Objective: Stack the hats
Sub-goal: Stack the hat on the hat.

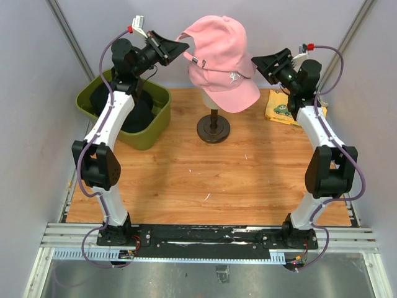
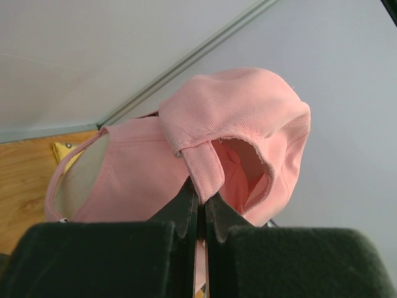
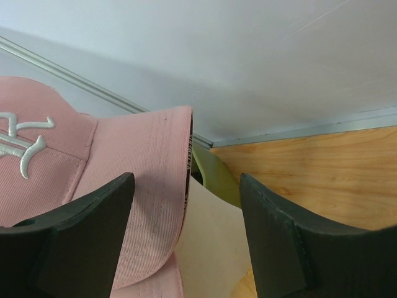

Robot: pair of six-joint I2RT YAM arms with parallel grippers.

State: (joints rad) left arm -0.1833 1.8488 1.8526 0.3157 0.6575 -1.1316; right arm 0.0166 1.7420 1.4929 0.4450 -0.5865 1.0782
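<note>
One pink cap (image 1: 218,53) is held over another on the single cream mannequin head (image 1: 213,100), which stands on its dark stand (image 1: 213,128) at the far middle of the table (image 1: 186,180). The upper cap's long axis runs from its rear, up and to the left in the top view, to its brim, which points to the right. The white logo faces the right arm.

The left end effector (image 2: 198,203) is pinched tight on the upper cap's rear strap; the wrist view shows the pink band caught between the closed fingertips. The right end effector (image 3: 184,189) stands wide open at the brim side. The brim's edge lies in the gap between its fingers, unclamped, and it has hold of nothing.

One olive-green bin (image 1: 158,124) rests at the far left of the table, under the left arm, with black caps (image 1: 135,115) heaped inside; their number cannot be told. One yellow fabric piece (image 1: 279,107) with a green print lies at the far right, partly behind the right arm.
</note>
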